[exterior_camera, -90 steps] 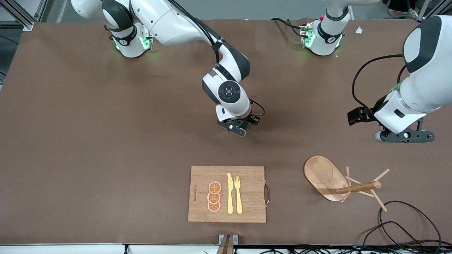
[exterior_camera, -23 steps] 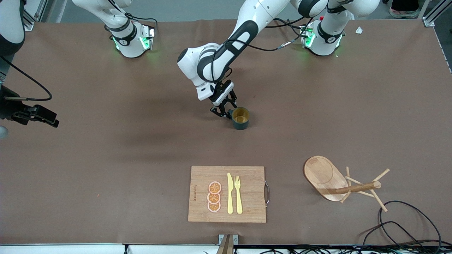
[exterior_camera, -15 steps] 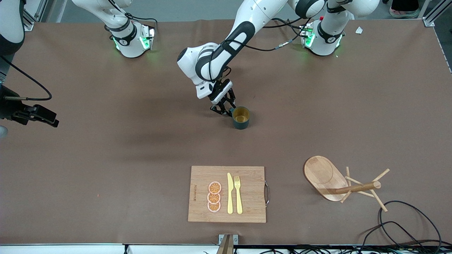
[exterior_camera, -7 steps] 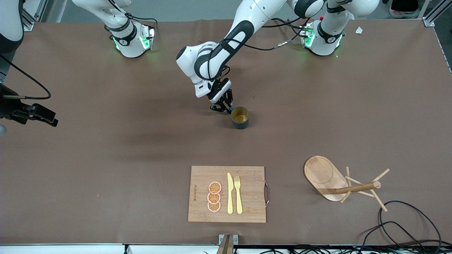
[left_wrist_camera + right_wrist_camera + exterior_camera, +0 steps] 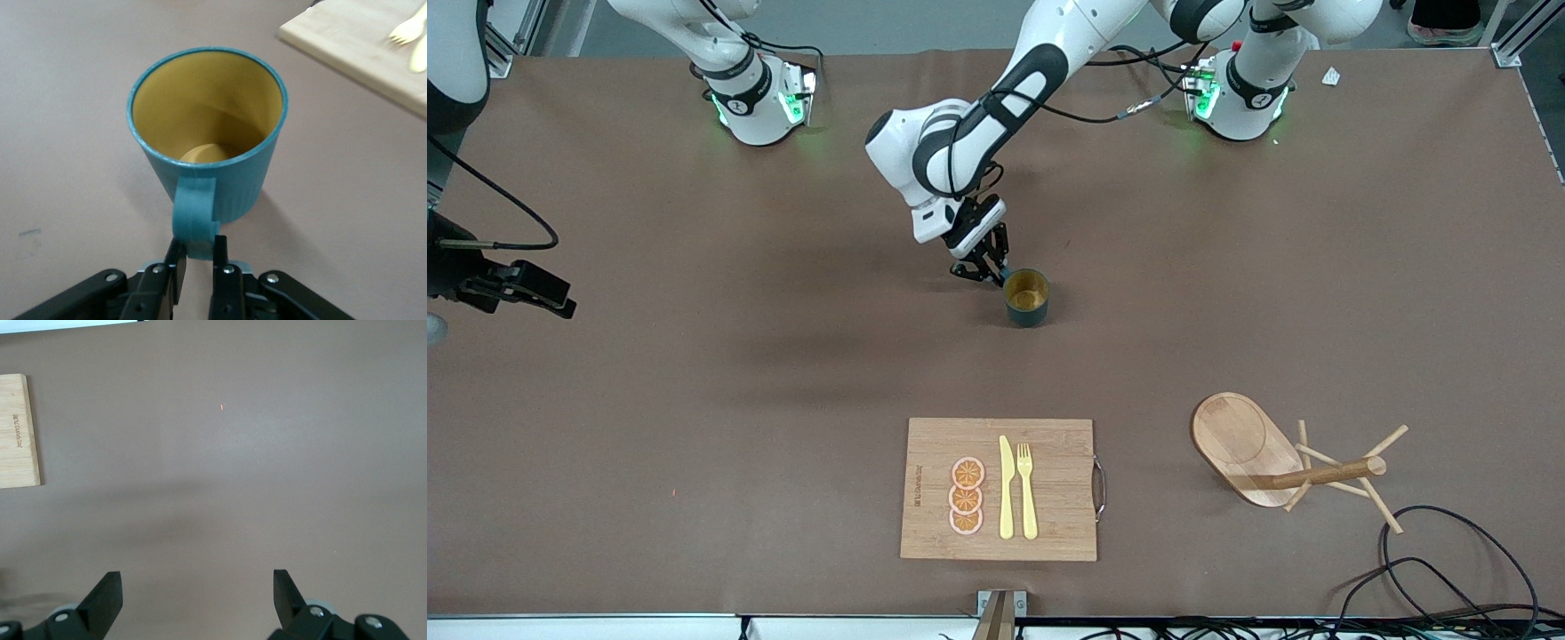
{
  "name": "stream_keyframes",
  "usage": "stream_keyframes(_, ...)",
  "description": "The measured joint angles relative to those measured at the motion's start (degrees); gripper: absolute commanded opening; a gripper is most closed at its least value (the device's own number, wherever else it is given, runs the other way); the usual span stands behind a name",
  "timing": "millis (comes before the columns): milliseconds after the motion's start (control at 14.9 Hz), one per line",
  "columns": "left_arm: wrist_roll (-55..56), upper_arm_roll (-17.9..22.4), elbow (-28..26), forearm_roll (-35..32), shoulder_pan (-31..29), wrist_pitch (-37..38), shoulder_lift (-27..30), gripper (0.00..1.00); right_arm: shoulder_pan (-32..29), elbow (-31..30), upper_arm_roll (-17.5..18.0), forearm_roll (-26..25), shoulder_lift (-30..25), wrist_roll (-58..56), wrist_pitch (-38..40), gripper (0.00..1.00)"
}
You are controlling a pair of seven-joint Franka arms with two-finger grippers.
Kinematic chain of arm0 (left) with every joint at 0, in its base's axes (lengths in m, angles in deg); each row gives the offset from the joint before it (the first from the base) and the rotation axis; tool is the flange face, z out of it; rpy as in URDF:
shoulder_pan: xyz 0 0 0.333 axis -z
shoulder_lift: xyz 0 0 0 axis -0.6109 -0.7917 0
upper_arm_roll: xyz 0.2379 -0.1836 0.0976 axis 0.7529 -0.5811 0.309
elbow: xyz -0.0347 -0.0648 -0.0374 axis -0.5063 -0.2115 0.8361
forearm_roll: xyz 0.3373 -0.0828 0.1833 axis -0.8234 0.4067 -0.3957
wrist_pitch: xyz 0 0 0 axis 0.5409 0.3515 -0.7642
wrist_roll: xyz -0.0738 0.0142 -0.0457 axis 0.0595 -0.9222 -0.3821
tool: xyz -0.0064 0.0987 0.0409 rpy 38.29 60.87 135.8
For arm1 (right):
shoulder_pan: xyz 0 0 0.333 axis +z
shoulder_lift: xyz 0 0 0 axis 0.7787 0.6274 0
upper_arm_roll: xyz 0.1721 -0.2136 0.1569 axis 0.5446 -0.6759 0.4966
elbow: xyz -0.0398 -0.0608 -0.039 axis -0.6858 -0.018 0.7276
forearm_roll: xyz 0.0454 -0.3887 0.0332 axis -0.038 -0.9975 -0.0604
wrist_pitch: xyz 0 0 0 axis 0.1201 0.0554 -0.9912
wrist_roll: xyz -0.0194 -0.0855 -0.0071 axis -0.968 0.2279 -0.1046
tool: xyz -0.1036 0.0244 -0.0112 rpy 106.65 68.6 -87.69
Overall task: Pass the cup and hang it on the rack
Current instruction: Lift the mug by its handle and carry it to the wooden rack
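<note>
The dark teal cup point(image 5: 1027, 300) with a mustard-yellow inside stands upright near the table's middle, its handle point(image 5: 195, 220) turned toward my left gripper point(image 5: 994, 272). My left gripper point(image 5: 195, 248) is shut on the handle, one finger on each side of the loop. The cup point(image 5: 208, 133) appears to rest on the brown table. The wooden rack point(image 5: 1249, 449) is nearer to the front camera, toward the left arm's end, its post point(image 5: 1325, 474) and thin pegs pointing toward that end. My right gripper point(image 5: 197, 587) is open and empty over bare table at the right arm's end.
A rectangular wooden cutting board point(image 5: 1049, 489) with a yellow knife, a yellow fork and orange slices lies near the front edge. It also shows in the left wrist view point(image 5: 353, 40) and the right wrist view point(image 5: 17, 430). Black cables point(image 5: 1449, 551) lie beside the rack.
My left gripper has closed on the cup's handle, and the gripper has moved a long way toward the right arm's end. The right arm has risen and moved aside.
</note>
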Motion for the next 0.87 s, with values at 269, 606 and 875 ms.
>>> stream_keyframes(269, -2.94, 0.03, 0.34, 0.27, -1.2, 0.36, 4.54, 0.0, 0.0, -0.25, 0.03, 0.0, 0.0, 0.0, 0.0, 1.0)
stream_keyframes(606, -8.73, -0.04, 0.61, 3.78, -5.62, 0.2, 9.43, 0.0, 0.0, -0.51, 0.06, 0.0, 0.0, 0.0, 0.0, 1.0)
stream_keyframes(875, -14.82, -0.05, 0.88, 9.19, -10.49, -1.1, 14.55, 0.0, 0.01, -0.56, 0.14, 0.0, 0.0, 0.0, 0.0, 1.0)
